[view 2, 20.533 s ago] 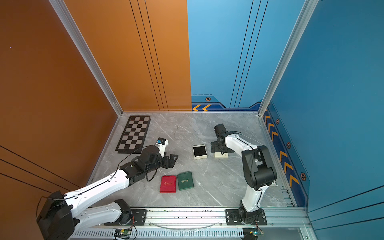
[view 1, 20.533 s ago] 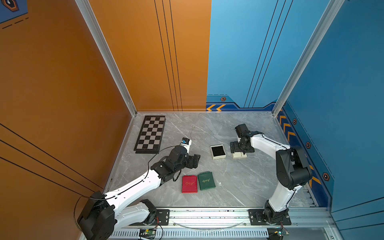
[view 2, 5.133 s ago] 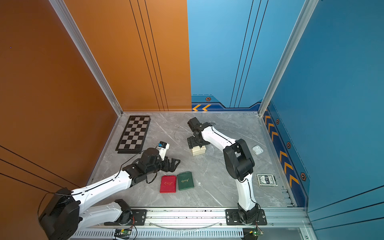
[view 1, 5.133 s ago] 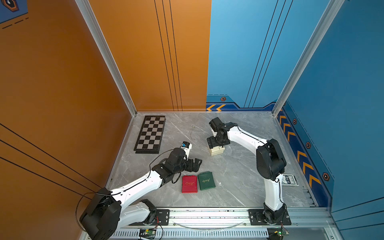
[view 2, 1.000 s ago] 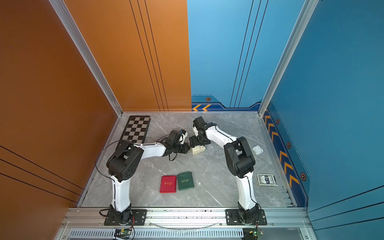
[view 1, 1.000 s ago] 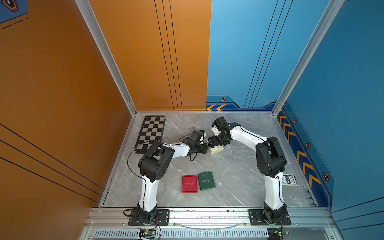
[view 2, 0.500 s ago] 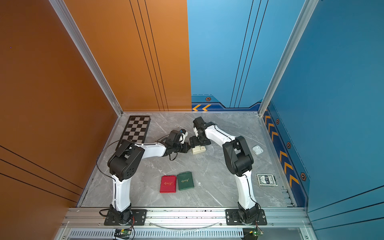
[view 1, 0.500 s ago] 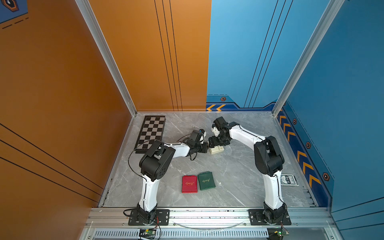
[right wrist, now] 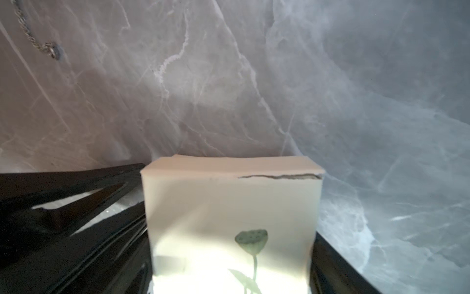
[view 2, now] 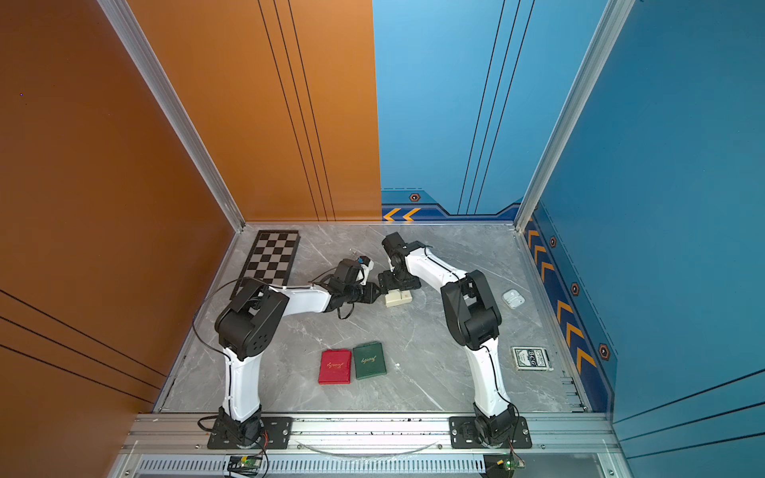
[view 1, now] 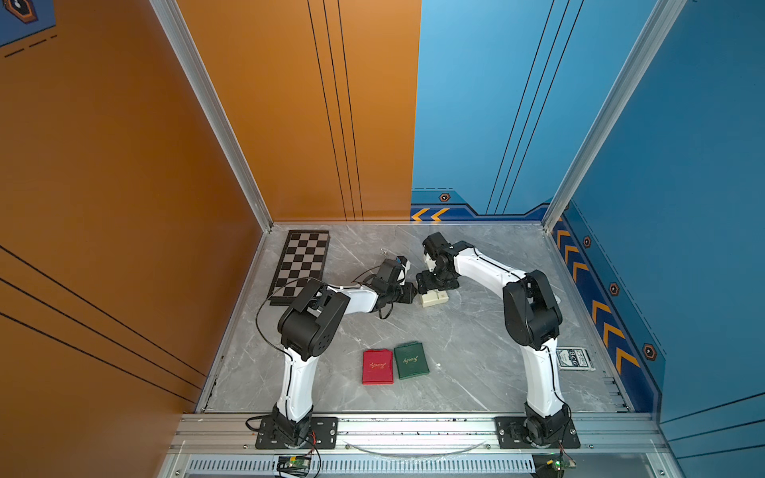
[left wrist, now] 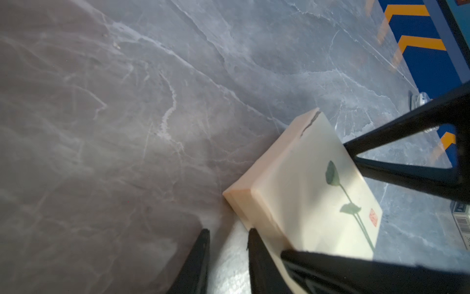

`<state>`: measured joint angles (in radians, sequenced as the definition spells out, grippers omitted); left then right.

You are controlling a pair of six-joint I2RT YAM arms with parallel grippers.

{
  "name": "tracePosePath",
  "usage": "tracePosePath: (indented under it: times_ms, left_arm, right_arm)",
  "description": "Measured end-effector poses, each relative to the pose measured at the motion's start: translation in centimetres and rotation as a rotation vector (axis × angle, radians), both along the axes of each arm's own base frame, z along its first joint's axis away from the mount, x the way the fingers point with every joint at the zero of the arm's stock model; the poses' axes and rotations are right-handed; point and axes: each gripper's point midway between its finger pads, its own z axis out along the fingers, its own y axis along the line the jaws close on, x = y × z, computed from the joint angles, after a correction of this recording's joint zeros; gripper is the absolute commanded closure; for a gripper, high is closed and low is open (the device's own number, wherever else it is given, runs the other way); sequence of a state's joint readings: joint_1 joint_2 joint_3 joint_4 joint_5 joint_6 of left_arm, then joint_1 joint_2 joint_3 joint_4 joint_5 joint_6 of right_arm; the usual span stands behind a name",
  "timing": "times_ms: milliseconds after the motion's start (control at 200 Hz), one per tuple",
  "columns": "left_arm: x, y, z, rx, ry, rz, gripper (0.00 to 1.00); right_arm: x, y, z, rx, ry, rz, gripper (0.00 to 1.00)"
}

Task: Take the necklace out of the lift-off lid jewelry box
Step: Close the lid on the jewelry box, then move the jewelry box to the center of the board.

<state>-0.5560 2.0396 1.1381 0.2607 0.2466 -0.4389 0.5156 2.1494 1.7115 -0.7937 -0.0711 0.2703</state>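
The cream jewelry box (view 1: 434,299) (view 2: 399,299) stands mid-table with its lotus-printed lid (right wrist: 229,203) (left wrist: 312,183) on. My right gripper (view 1: 432,285) (right wrist: 231,229) straddles it from above, one finger pressed against each side of the lid. My left gripper (view 1: 410,291) (left wrist: 228,231) lies low at the box's left side, slightly open, nothing between its fingers; one fingertip (left wrist: 251,233) touches the box's base. The thin silver necklace (view 1: 383,251) (view 2: 353,251) (right wrist: 43,43) lies on the marble behind the left gripper, outside the box.
A chessboard (view 1: 301,265) lies at the back left. A red booklet (view 1: 377,366) and a green one (view 1: 411,360) lie side by side near the front. A card deck (view 2: 532,358) and a small white case (view 2: 513,299) sit at the right.
My left gripper's fingers have parted a little beside the box. Both arms have moved in toward mid-table, and the right gripper stays over the lid.
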Motion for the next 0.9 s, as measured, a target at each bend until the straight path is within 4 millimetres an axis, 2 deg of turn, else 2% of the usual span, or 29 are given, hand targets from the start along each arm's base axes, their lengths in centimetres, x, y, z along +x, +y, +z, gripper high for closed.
tracePosePath:
  times_ms: [220,385,521,626,801,896]
  left_arm:
    - [-1.8,3.1,0.1,-0.002,0.000,0.060,0.63]
    - [-3.2,5.0,0.6,0.026,-0.001,0.095,0.59]
    - [-3.8,5.6,2.2,0.019,-0.031,0.107,0.57]
    - [-4.2,6.1,4.0,0.006,-0.066,0.117,0.54]
    - [-5.3,7.3,7.1,-0.003,-0.125,0.144,0.48]
    - [-5.9,7.9,9.0,-0.003,-0.155,0.155,0.45]
  right_arm:
    - [-1.0,1.3,-0.3,-0.068,-0.035,0.010,0.24]
    - [-1.0,1.0,-0.3,-0.055,-0.064,-0.019,0.24]
    - [-1.0,0.3,-0.3,-0.027,-0.079,-0.038,0.24]
    - [-1.0,-1.9,-0.3,-0.026,-0.075,-0.067,0.24]
    - [-0.7,-8.1,-0.4,-0.047,-0.062,-0.152,0.23]
    - [-0.7,-10.7,-0.4,-0.060,-0.058,-0.182,0.23]
